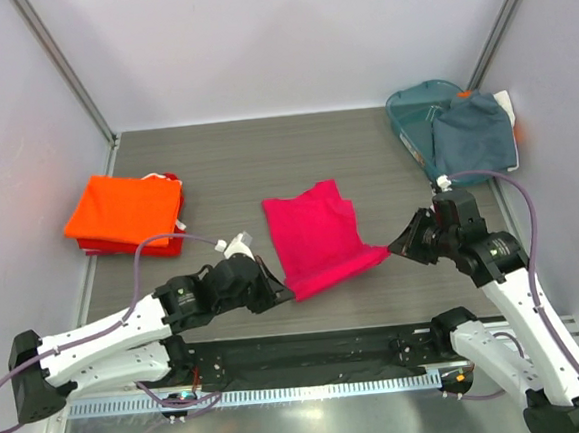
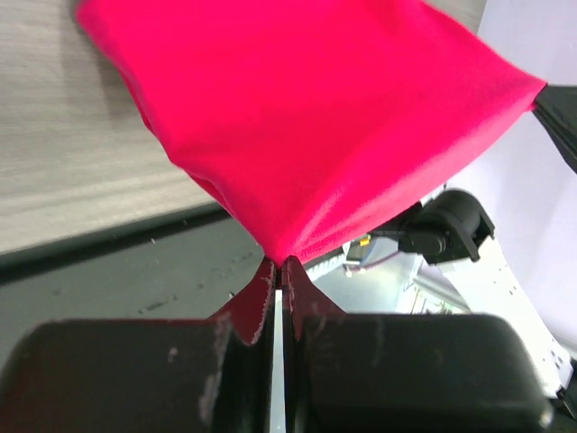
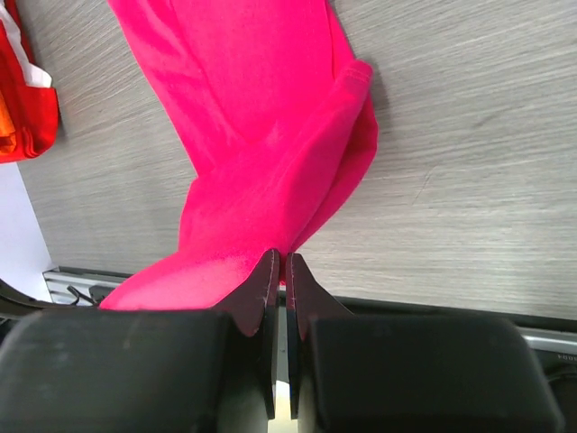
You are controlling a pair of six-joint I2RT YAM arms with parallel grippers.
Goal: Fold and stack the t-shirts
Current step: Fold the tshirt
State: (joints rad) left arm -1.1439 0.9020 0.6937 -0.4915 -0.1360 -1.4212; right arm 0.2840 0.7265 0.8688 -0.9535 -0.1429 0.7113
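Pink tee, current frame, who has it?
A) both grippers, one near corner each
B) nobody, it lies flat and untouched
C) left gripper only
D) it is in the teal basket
A: the left gripper and the right gripper each stand shut on a near corner of the pink tee, and both wrist views show pink cloth clamped between the fingertips.

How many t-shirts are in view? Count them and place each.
4: magenta t-shirt mid-table, near edge lifted; orange t-shirt folded at left; red t-shirt folded under the orange one; grey-blue t-shirt on the teal basket, far right. Others may lie hidden underneath.
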